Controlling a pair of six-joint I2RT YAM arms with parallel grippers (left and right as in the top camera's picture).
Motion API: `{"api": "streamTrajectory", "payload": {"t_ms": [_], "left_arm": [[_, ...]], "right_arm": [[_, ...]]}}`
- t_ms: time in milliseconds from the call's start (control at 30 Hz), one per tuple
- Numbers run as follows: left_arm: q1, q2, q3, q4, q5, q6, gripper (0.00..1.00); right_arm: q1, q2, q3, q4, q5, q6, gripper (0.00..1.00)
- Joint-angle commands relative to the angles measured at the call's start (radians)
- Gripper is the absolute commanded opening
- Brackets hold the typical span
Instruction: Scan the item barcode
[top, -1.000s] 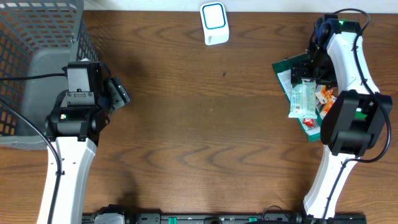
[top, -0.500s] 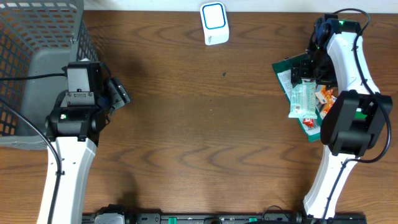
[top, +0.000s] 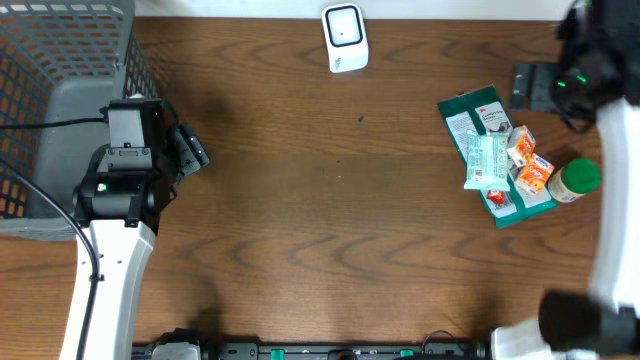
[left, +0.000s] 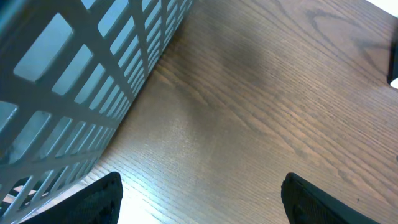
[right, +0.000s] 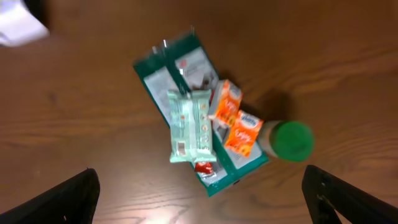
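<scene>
A dark brown surface (top: 330, 220) with bold wood grain carried everything. At its right side lay a small heap: a flat, glossy dark-green package (right: 177, 65) with a white printed label. Across it lay a pale mint plastic packet (right: 191, 127), long and rectangular with crimped ends. Two small orange cartons (right: 235, 118) leaned against the packet's right edge, and a round jar with a green lid (right: 292, 140) stood just beside them. Most of the print on these was too small to read.

A white, rounded barcode scanner (top: 345, 38) with a dark window stood at the far edge, well apart from the heap. A grey plastic mesh basket (top: 50, 100) filled the left corner.

The right arm hung high above the heap, its camera looking straight down. The right end effector (right: 205, 196) was spread wide and held nothing. In the overhead view that arm was blurred.

The left arm reached up along the basket's side. The left end effector (left: 208, 199) sat well above bare wood next to the lattice wall, its fingers apart and empty.
</scene>
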Motion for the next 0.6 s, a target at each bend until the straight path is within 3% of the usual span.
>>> {"api": "streamTrajectory", "payload": {"t_ms": [0,567], "left_arm": [[0.004,0.000,0.000,-0.003,-0.013,0.006,0.83],[0.004,0.000,0.000,-0.003,-0.013,0.006,0.83]], "right_arm": [[0.008,-0.108,0.005,-0.004,-0.001,-0.010,0.99],[0.154,-0.708,0.004,-0.023,0.018,-0.010,0.99]]}}
